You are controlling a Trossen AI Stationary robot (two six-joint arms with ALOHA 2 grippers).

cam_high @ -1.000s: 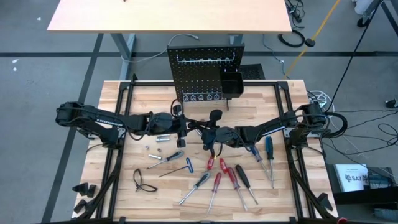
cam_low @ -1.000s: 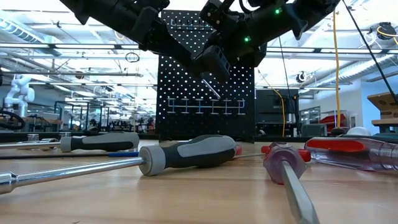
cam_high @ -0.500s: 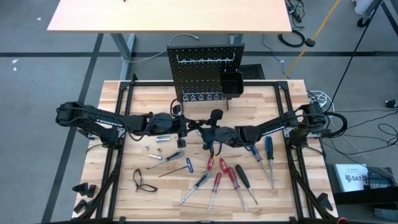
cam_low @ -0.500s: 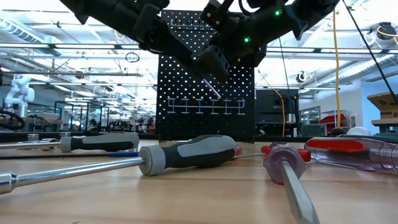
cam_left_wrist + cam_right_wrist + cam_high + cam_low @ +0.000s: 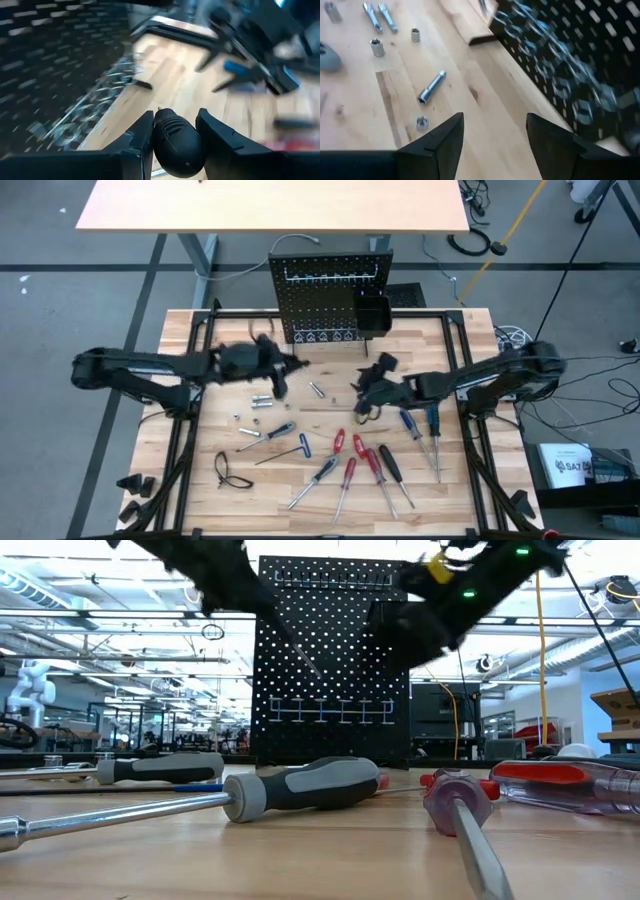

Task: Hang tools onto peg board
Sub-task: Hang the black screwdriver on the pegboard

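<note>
1. The wooden worktop [image 5: 220, 500] carries everything, and both arms reach in over its middle.
2. The peg board [image 5: 330, 295] stands upright at the worktop's far edge, beyond both hands, its silver hook rail [image 5: 335, 277] across the top and a small black bin [image 5: 373, 315] on its right side.
3. Left hand [image 5: 283, 370] hovers just in front of the peg board's lower left corner, fingers [image 5: 137, 142] clamped on a black-handled tool [image 5: 175, 140] whose rounded handle fills the gap between them.
4. Right hand [image 5: 368, 385] sits out in front of the board's right side, well apart from the left hand; its fingers [image 5: 440, 142] stand apart with only bare wood between them.
5. Screwdrivers [image 5: 375, 465] with red, black and blue handles lie in a loose fan on the near side of the right hand.
6. A blue T-handle key [image 5: 285, 448] lies on the near side of the left hand.
7. A small silver bit [image 5: 317, 390] rests on the wood between the two hands; more sockets [image 5: 377, 47] lie scattered nearby.
</note>
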